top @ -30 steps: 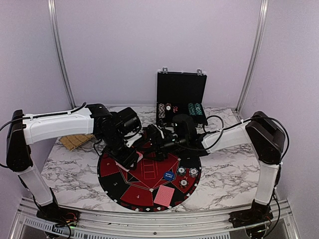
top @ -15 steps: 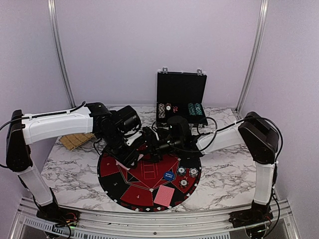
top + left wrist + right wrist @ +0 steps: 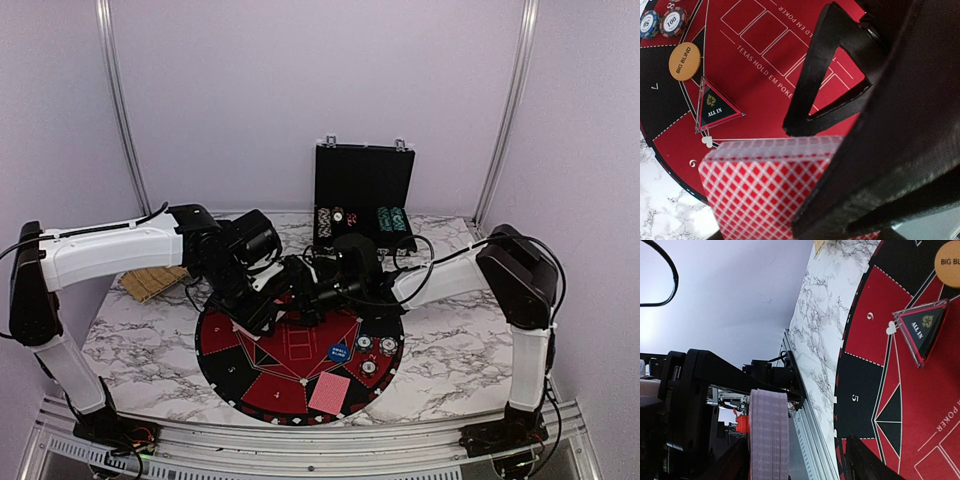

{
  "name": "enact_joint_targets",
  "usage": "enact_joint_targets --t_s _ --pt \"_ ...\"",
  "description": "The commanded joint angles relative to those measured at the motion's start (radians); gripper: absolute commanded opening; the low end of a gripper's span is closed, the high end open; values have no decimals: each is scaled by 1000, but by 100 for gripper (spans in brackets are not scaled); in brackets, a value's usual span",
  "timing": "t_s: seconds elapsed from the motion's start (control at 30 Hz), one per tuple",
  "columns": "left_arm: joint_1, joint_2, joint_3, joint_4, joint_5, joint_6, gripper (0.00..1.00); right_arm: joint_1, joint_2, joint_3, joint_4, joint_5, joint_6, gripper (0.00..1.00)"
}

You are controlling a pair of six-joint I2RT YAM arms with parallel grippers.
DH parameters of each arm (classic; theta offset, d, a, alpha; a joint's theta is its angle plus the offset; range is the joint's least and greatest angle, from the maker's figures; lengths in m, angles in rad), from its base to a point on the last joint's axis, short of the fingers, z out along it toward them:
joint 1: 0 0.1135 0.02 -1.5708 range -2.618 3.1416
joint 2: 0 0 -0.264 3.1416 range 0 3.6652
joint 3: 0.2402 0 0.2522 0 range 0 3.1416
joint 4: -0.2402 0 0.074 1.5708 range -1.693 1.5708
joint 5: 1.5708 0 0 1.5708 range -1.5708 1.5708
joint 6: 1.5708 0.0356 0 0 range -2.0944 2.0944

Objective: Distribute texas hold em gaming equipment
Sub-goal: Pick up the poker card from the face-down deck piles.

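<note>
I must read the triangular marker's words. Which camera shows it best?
Left wrist: the triangular marker lies whole, its ALL IN readable. Right wrist shows it too, turned sideways. In the top view I cannot find it.

**Right gripper (image 3: 303, 290) shifts left over the mat (image 3: 215, 340)**

It now hangs over the mat's far edge, further left than a second ago. That puts it just beside the left gripper (image 3: 260, 315), which holds the deck (image 3: 755, 195). Its wrist follows, and the right elbow leans further in toward the mat's right side.
</note>
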Motion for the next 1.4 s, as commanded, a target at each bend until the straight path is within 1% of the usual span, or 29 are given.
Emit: enact_joint_targets --t_s 0.0,0.33,1.07,1.2,1.37 --pt "-5 -48 25 4 3 9 43 -16 -5 26 -52 23 -49 63" --pt "-5 -54 22 4 -3 10 42 -45 -36 10 -103 37 -92 60" --pt "-4 -48 4 4 -12 7 42 -70 -114 -16 -104 34 -99 61" --pt "-5 -44 1 4 -14 6 42 -71 -131 -30 -91 34 -94 60" --pt "-4 -41 -4 3 -20 3 42 -74 -147 -44 -78 33 -86 54"
